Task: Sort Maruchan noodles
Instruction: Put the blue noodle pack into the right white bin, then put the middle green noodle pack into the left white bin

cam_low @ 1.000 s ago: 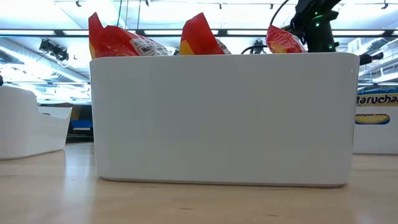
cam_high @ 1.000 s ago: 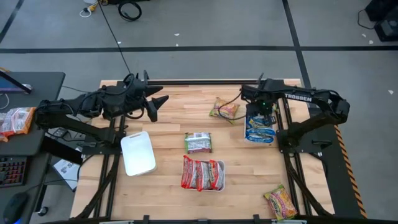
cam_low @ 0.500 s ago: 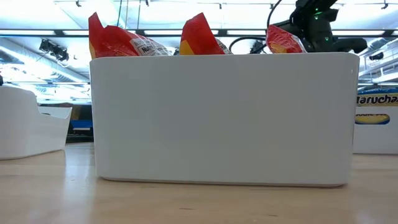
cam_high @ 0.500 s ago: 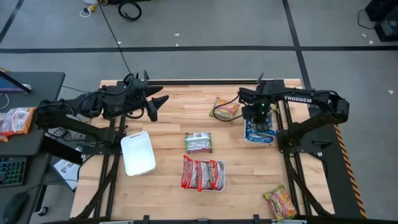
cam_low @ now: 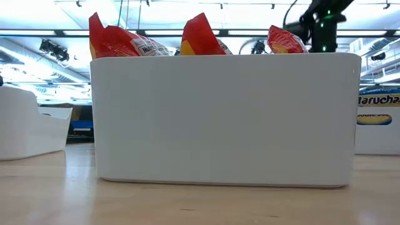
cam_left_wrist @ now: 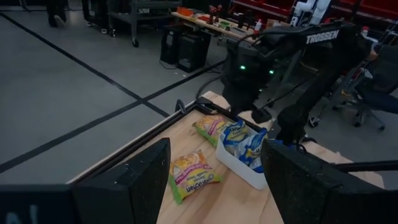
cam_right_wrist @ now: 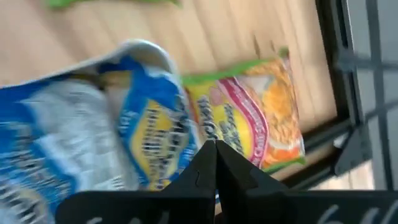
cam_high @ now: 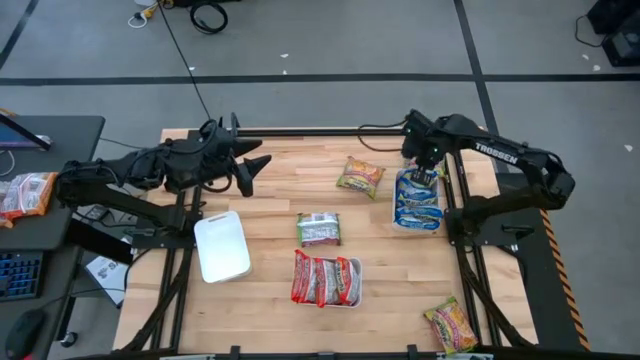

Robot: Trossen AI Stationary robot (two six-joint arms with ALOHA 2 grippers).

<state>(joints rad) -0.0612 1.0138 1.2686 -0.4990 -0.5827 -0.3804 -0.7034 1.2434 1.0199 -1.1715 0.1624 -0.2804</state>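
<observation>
The noodles lie sorted in part. Blue-and-yellow packets fill a white tray near the table's right edge, and red packets fill a second tray. Loose packets rest flat on the wood: a yellow-orange-green one, a green-and-red one, and another yellow one at the near right corner. A further yellow packet lies at the blue tray's far end. My right gripper hangs shut above that far end. My left gripper waits open over the far left of the table.
An empty white tray sits on the left half of the table, near my left arm. Bare wood lies between the trays and along the near edge. A black rail runs along the far edge, and a desk with a keyboard stands off the table's left side.
My right gripper has drawn back from beside the loose yellow-orange-green packet toward the far edge and the blue tray's far end, and its arm has swung round. The packets and trays have stayed where they were.
</observation>
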